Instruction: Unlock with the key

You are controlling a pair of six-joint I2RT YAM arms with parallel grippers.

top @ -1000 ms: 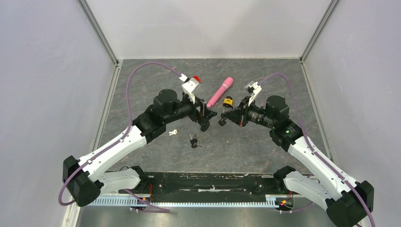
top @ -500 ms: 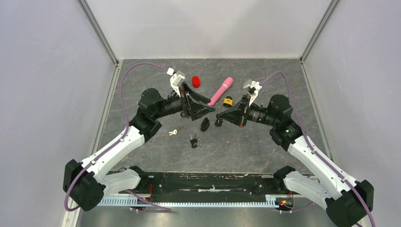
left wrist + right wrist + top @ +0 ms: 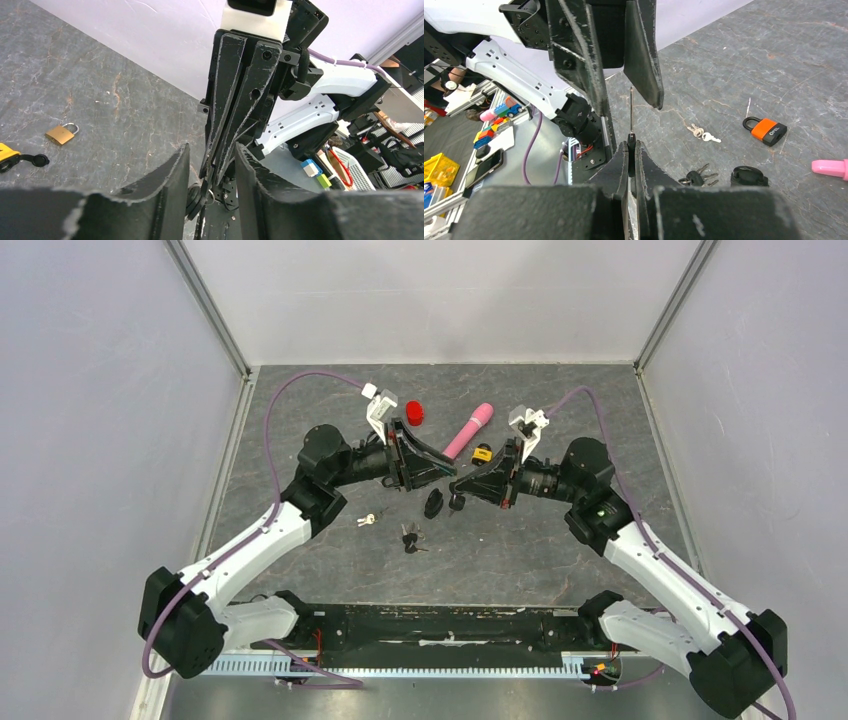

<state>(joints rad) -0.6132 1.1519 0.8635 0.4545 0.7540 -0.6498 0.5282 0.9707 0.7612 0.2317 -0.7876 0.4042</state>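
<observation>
My right gripper point(image 3: 456, 487) point(image 3: 633, 142) is shut on a black-headed key point(image 3: 631, 112), whose thin blade points out at the left gripper's fingers. A key ring hangs under it in the left wrist view point(image 3: 200, 196). My left gripper point(image 3: 444, 470) point(image 3: 210, 150) is open and empty, raised above the table and facing the right gripper tip to tip. A black padlock point(image 3: 433, 503) point(image 3: 749, 176) lies on the dark table just below and between both grippers, held by neither.
An orange padlock point(image 3: 414, 412) point(image 3: 766, 131), a pink cylinder point(image 3: 467, 432), a yellow padlock point(image 3: 482, 453) and a brass padlock point(image 3: 61, 134) lie behind. A black key bunch point(image 3: 408, 537) point(image 3: 696, 177) and small silver keys point(image 3: 367, 520) point(image 3: 701, 133) lie in front.
My left gripper rose and began to close. My right gripper moved a little left with the key.
</observation>
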